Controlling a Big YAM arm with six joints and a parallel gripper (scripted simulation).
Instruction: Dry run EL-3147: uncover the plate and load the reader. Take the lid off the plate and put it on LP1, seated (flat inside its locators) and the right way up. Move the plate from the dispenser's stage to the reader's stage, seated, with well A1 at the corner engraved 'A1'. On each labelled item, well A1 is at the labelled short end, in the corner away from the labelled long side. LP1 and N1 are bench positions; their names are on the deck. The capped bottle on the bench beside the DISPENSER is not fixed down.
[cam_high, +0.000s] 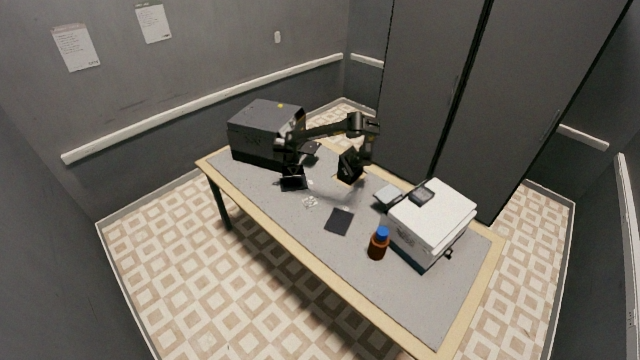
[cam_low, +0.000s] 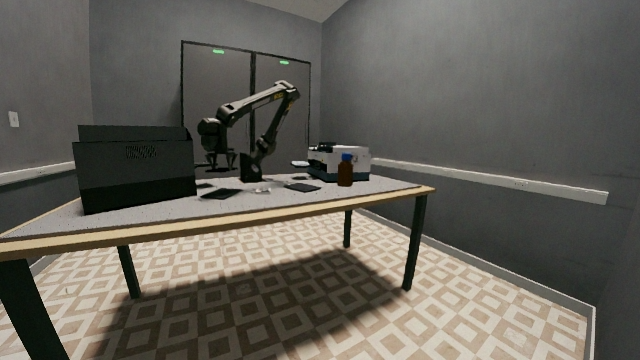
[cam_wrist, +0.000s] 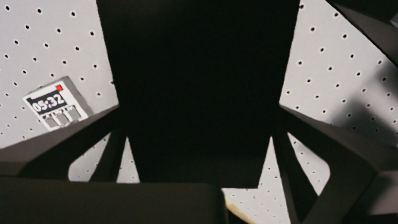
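My gripper (cam_high: 294, 176) (cam_low: 221, 164) (cam_wrist: 198, 112) is shut on the sides of a flat black plate-shaped piece (cam_wrist: 200, 65), which I take for the plate. Its face is too dark to show wells or A1, and I cannot tell whether a lid is on it. I hold it above the bench near the reader. The reader (cam_high: 262, 132) (cam_low: 135, 170) is the dark box; its stage (cam_high: 310, 148) sticks out behind the arm. The dispenser (cam_high: 432, 217) (cam_low: 355, 165) is white, with a pale flat stage area (cam_high: 387, 194) (cam_low: 300, 163). No separate lid can be made out.
A dark bench position (cam_high: 339, 221) (cam_low: 302, 187) lies mid-bench; another (cam_low: 221, 193) lies near the reader below my gripper. A small timer (cam_high: 309, 201) (cam_low: 262, 190) (cam_wrist: 57, 105) lies between them. The brown bottle (cam_high: 378, 245) (cam_low: 345, 172) with a blue cap stands upright beside the dispenser.
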